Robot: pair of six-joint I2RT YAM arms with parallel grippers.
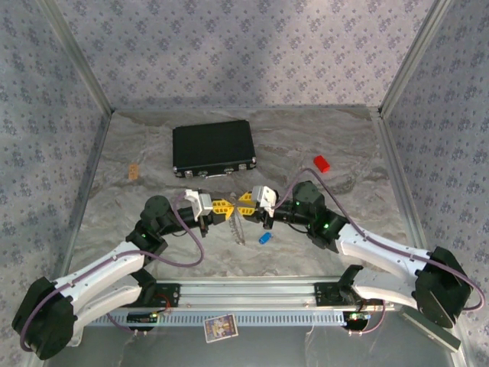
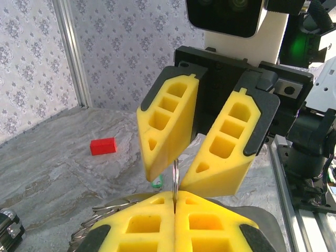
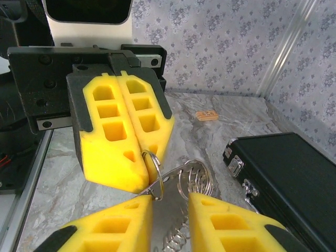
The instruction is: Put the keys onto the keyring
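The desk [image 1: 328, 134] is walled on its far, left and right edges, with a rail along the near edge. Most of its surface lies bare, widest along the left side and the far-right corner. The black case [image 1: 214, 147] lies flat towards the far edge, left of centre, with open desk all round it.

Both arms reach in from the near corners and meet tip to tip just nearer than the case. The left end effector [image 3: 143, 176] has its fingers pressed together, pinching a small metal ring of the keyring [image 3: 194, 181] at their tips. The right end effector [image 2: 182, 181] faces it with fingers apart. It straddles that ring without touching it, as far as can be seen. The other rings bunch between the two, and the chain [image 1: 238, 228] hangs down in the air below.

The red block [image 1: 322, 162] lies right of the case, well apart from both arms. The blue key [image 1: 265, 238] lies on the desk just beside the chain, on the near side. The green key [image 2: 156, 185] is mostly hidden under a right finger. A tan chip [image 1: 134, 170] lies by the left edge.
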